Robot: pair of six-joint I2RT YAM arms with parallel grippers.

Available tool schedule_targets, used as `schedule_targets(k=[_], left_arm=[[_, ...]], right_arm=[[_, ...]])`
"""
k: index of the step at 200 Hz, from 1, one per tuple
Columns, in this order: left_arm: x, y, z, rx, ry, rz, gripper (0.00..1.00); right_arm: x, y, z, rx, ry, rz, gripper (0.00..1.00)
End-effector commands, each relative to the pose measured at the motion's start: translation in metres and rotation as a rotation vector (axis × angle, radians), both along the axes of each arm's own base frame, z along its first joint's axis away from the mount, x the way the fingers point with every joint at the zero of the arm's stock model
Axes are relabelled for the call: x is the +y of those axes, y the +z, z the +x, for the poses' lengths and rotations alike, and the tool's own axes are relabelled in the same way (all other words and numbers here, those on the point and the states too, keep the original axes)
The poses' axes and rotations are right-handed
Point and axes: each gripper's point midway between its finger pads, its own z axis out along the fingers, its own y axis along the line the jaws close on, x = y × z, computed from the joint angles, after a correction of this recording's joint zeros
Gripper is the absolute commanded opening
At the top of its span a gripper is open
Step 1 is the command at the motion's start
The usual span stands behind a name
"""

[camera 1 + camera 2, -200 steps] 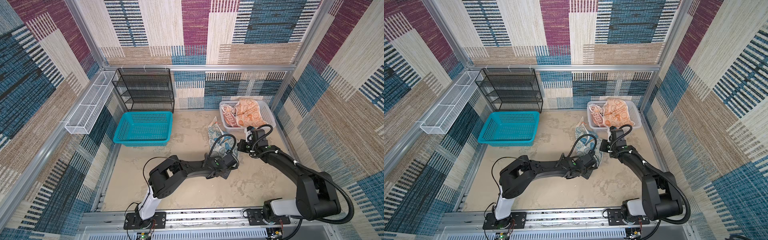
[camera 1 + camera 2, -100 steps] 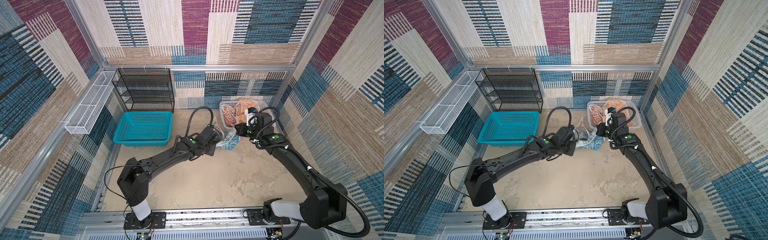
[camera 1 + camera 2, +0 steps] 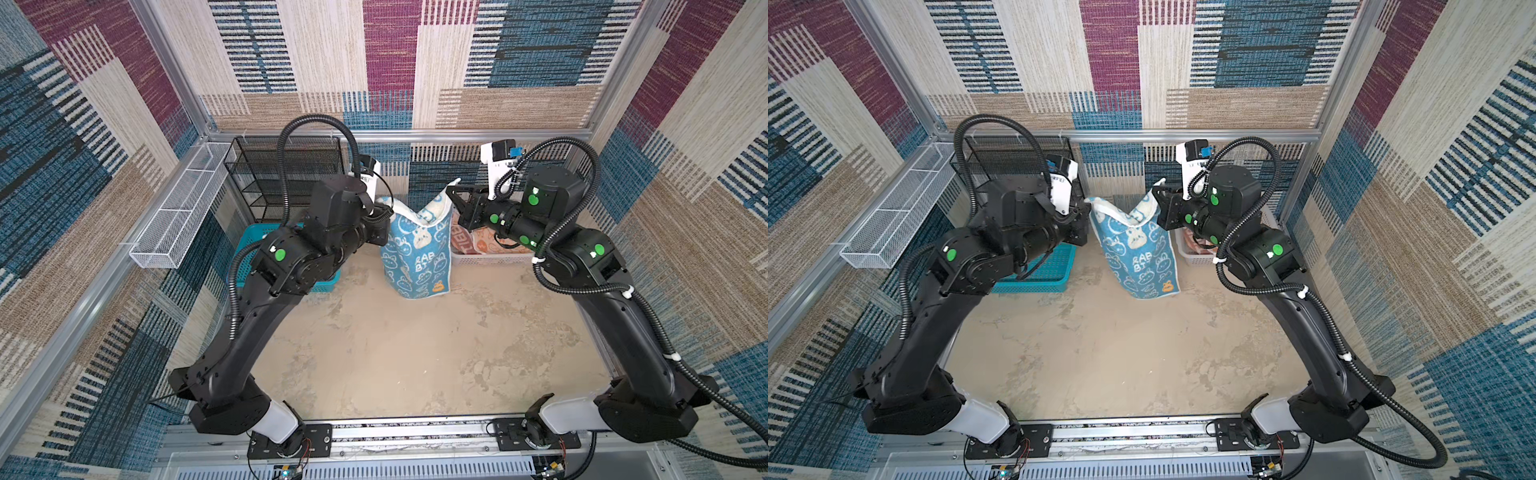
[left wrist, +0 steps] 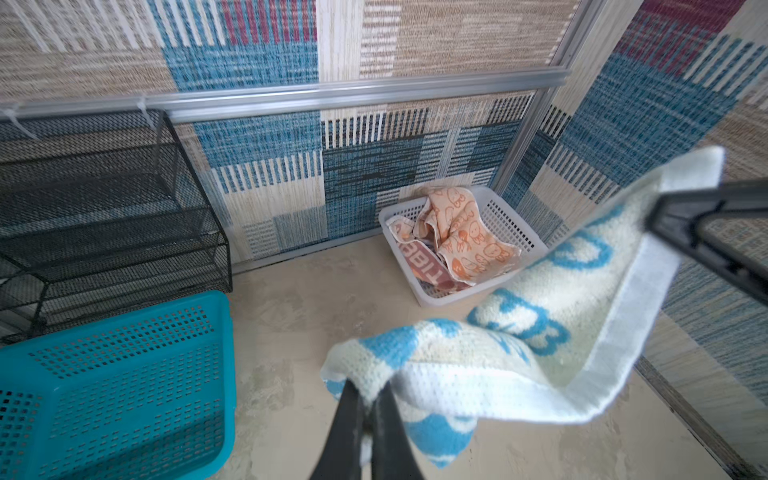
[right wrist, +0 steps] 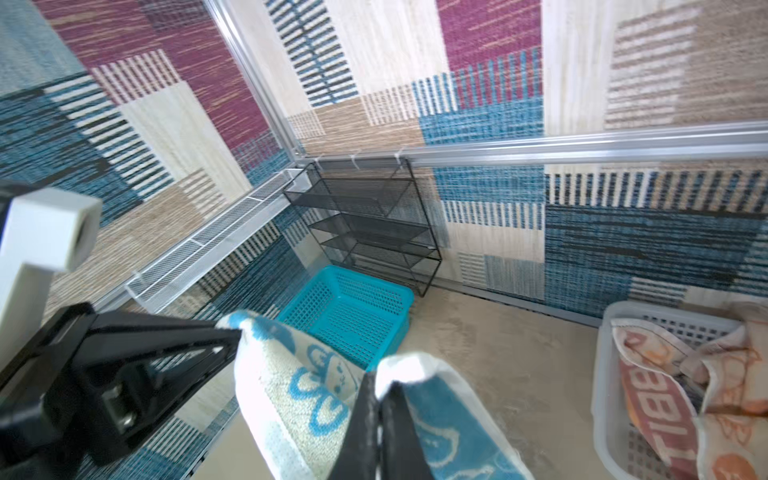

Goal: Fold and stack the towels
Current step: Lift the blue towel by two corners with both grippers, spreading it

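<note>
Table point(image 3: 395, 353): sandy top, bare on the robot's side of the hanging cloth

Teal basket point(image 4: 124, 365): stood at the far left of the table

White basket point(image 4: 511, 224): stood at the far right; held the orange towel point(image 4: 461, 232) and the lettered towel point(image 4: 419, 266), both crumpled, neither folded

Blue towel point(image 3: 415, 249): hung between the two arms near the back of the table, just left of the White basket; top edge ran left to right from one gripper to the other and sagged in a V between them; long axis hung downward; whether the lower hem touched the Table could not be told

Left gripper point(image 4: 368, 390): clamped on the towel's left top corner

Right gripper point(image 5: 376, 378): clamped on its right top corner

Judgement: neither arm was nearer, a corner apiece; laying the towel flat likely turned on drawing the corners apart sideways to take out the sag, then carrying them toward the robot over the bare top
</note>
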Motion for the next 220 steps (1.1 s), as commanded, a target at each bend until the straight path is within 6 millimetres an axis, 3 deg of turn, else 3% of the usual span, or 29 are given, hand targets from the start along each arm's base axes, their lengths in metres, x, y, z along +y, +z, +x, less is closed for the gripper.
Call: schedule_targets(k=[1, 35, 62, 99, 138, 162, 194, 209, 220], left_arm=[[0.02, 0.004, -0.025, 0.019, -0.027, 0.043, 0.0], [0.041, 0.034, -0.067, 0.002, -0.084, -0.112, 0.0], [0.044, 0.028, -0.068, 0.024, -0.071, -0.106, 0.0], [0.046, -0.023, -0.014, 0.117, 0.069, 0.045, 0.0], [0.053, -0.082, 0.064, 0.268, 0.144, 0.064, 0.0], [0.056, -0.112, 0.112, 0.298, 0.186, 0.1, 0.0], [0.054, -0.129, 0.153, 0.295, 0.212, 0.135, 0.0], [0.052, -0.121, 0.156, 0.281, 0.207, 0.113, 0.0], [0.051, -0.109, 0.152, 0.259, 0.195, 0.089, 0.0]], right_arm=[[-0.001, 0.009, -0.022, -0.014, -0.014, -0.029, 0.0], [-0.004, 0.023, -0.058, -0.044, 0.046, 0.024, 0.0], [-0.01, 0.019, -0.051, -0.051, -0.005, 0.003, 0.0], [0.0, -0.011, -0.005, -0.003, -0.106, -0.097, 0.0], [-0.03, -0.067, 0.086, 0.126, -0.202, -0.135, 0.0], [-0.034, -0.109, 0.13, 0.198, -0.215, -0.159, 0.0], [-0.026, -0.137, 0.162, 0.236, -0.199, -0.174, 0.0], [-0.024, -0.133, 0.163, 0.227, -0.191, -0.175, 0.0], [-0.023, -0.118, 0.156, 0.202, -0.169, -0.154, 0.0]])
